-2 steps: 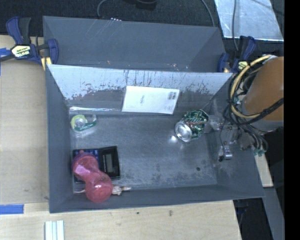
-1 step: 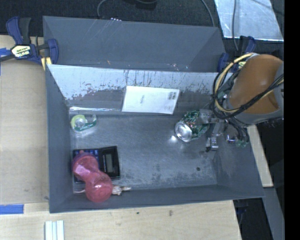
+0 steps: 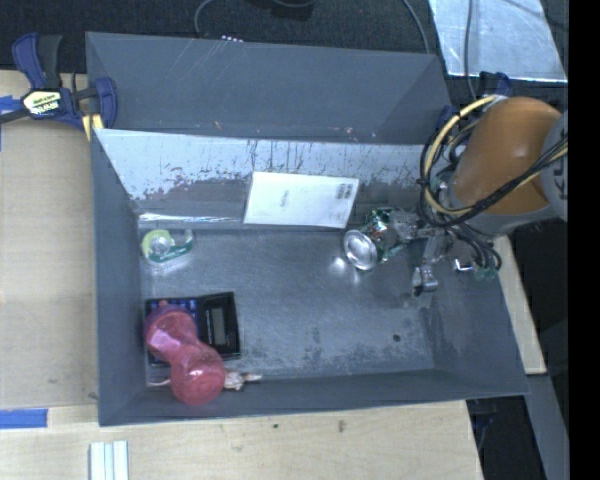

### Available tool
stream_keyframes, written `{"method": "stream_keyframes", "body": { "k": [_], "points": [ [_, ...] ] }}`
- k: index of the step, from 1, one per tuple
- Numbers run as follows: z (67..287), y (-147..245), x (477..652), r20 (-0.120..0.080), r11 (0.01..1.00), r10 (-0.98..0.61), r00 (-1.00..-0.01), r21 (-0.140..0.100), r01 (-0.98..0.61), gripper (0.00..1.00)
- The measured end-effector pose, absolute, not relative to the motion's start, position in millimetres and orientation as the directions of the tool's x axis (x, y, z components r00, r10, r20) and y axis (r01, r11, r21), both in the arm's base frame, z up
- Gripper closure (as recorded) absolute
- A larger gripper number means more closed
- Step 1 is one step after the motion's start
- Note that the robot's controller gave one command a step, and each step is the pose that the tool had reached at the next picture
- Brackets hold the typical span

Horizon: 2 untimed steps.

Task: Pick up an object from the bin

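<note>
The thing nearest the gripper (image 3: 423, 276) is a small shiny silver object (image 3: 360, 249), rounded and metallic. It lies on the bin floor just below the right end of the white card (image 3: 301, 200) that leans on the back wall. The gripper hangs below and right of that card, just beside the silver object on its right. Nothing can be seen in its grasp, and whether it is open or closed cannot be told, since dark wrist parts and cables (image 3: 450, 183) tangle over it.

The task looks to be at the approach step, with no pick made yet. Judging by this, the next move calls for centring over the silver object, lowering and closing on it. The curved, glossy surface may slip.

Well left of the card's lower left corner sits a clear roll with a greenish core (image 3: 164, 245). Far below the card, in the bin's (image 3: 280, 88) near-left corner, a pink dumbbell-shaped thing (image 3: 185, 356) rests against a black box (image 3: 218, 322). A small green part between the silver object and the wrist is hard to identify, and the orange cover (image 3: 505, 158) is cut off on its right side.
</note>
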State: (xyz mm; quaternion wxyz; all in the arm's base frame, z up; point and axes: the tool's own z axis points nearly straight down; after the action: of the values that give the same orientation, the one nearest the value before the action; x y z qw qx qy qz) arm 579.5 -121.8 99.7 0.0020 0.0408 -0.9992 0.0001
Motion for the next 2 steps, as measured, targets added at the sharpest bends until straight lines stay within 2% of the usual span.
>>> {"method": "stream_keyframes", "body": {
  "k": [1, 2],
  "points": [
    [114, -118, 602.2, -0.011, 0.972, -0.235, -0.972, -0.005, -0.235, 0.00],
    [86, -112, 609.5, -0.005, 0.979, -0.202, -0.979, -0.003, -0.202, 0.00]
  ]
}}
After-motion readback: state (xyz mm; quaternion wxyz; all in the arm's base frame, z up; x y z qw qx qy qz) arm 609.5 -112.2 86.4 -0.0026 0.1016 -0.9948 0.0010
